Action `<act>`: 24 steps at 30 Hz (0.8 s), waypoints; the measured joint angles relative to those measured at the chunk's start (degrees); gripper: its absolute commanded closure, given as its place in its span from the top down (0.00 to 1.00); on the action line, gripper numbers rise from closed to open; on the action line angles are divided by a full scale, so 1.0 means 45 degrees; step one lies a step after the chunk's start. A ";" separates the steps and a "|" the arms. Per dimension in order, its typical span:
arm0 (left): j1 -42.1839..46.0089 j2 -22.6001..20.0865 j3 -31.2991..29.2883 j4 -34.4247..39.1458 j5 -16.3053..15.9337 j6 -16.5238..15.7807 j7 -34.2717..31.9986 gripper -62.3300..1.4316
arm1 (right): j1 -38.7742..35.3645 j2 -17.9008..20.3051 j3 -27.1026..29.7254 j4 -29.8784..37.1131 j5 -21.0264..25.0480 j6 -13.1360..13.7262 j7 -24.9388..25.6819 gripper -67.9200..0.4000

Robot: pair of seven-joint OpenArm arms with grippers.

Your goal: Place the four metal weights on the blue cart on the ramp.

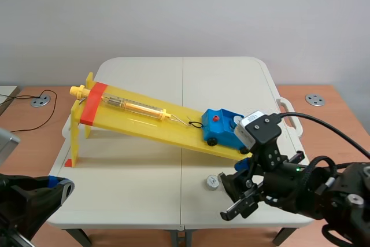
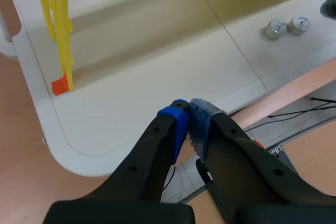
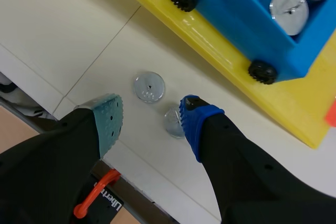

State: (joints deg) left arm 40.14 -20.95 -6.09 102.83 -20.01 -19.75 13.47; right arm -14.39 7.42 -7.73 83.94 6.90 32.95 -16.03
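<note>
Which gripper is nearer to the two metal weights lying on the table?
Right. The right gripper hangs open just above the weights; the left gripper is shut, far off by the table's near left edge.

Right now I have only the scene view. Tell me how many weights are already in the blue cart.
Observer: Two loaded weights lie in the blue cart, as the right wrist view shows.
Operator: Now count what is left on the table.
Observer: Two loose weights stand side by side on the table. The left wrist view shows both in full.
Operator: Report the right fingers.
Observer: The right gripper is open, with the loose weights by its fingertips. Its blue-padded finger covers part of one.
</note>
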 measured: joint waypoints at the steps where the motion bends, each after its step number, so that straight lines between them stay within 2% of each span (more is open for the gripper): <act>1: 0.0000 0.0000 0.0000 0.0000 0.0000 0.0000 0.0000 0.07 | 0.0097 -0.0073 -0.0092 -0.0165 -0.0092 -0.0136 0.0053 0.39; 9: 0.0000 0.0000 0.0000 0.0000 0.0000 0.0000 0.0000 0.07 | 0.0821 -0.0457 -0.0899 -0.1273 -0.0918 -0.1205 0.0617 0.39; 21: 0.0000 0.0000 0.0000 0.0000 0.0000 0.0000 0.0000 0.07 | 0.1394 -0.0665 -0.1651 -0.2531 -0.1112 -0.2186 0.0942 0.39; 24: 0.0000 0.0000 0.0000 0.0000 0.0000 0.0000 0.0000 0.07 | 0.1394 -0.0665 -0.1656 -0.2715 -0.1175 -0.2195 0.0947 0.38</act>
State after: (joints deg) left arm 40.14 -20.95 -6.09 102.83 -20.01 -19.75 13.47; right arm -8.12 4.43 -15.18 71.72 1.61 23.07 -11.77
